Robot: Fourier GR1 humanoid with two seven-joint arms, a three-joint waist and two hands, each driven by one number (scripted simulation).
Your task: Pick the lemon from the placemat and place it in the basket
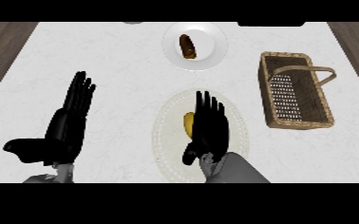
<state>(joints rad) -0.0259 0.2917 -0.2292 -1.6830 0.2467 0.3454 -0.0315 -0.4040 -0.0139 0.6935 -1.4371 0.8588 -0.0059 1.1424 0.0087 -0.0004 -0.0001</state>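
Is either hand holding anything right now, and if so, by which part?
Nothing is held. The right hand hovers open over the lemon on the placemat; the left hand rests open.

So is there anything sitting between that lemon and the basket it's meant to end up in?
Nothing visible does. The lemon lies on the placemat, mostly hidden under the right hand. The basket stands to the right, and only bare counter lies between. The plate sits farther back, off that path.
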